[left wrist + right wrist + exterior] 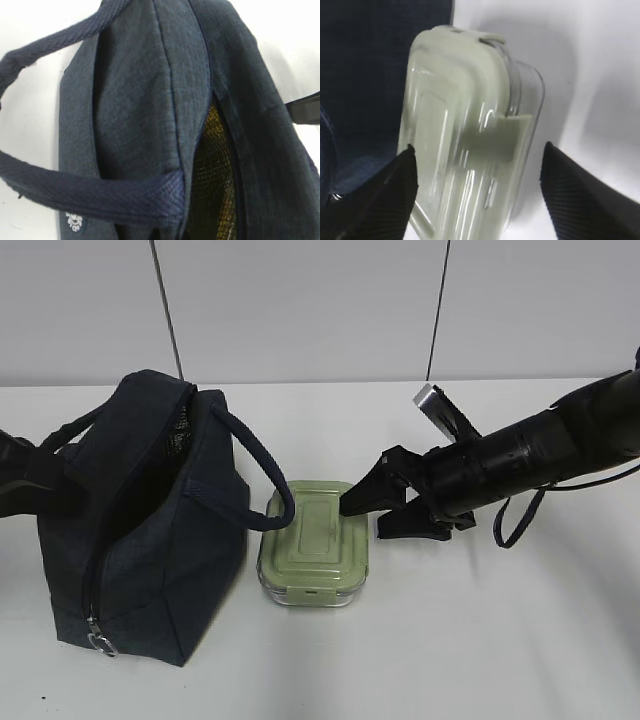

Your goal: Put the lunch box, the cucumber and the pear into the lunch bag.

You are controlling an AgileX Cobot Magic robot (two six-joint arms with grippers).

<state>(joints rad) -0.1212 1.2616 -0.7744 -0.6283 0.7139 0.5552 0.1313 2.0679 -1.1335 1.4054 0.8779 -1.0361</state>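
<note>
The dark navy lunch bag [150,540] stands at the left with its top open, and one strap handle [270,475] droops onto the lunch box. The lunch box [310,540], clear glass with a sage-green lid, lies flat just right of the bag. My right gripper [365,518] is open at the box's right end. In the right wrist view its fingers [375,200] stand either side of the lunch box [465,125] without touching it. My left arm [30,475] is against the bag's left side, its fingers hidden. The left wrist view shows mostly the bag [140,100]. The cucumber and pear are out of view.
The white table [480,640] stretches to the right and front of the box. The bag's silver zipper ring [100,642] hangs at its lower front corner. Gold-tinted mesh lining [215,175] shows inside the bag's opening. A white wall stands behind the table.
</note>
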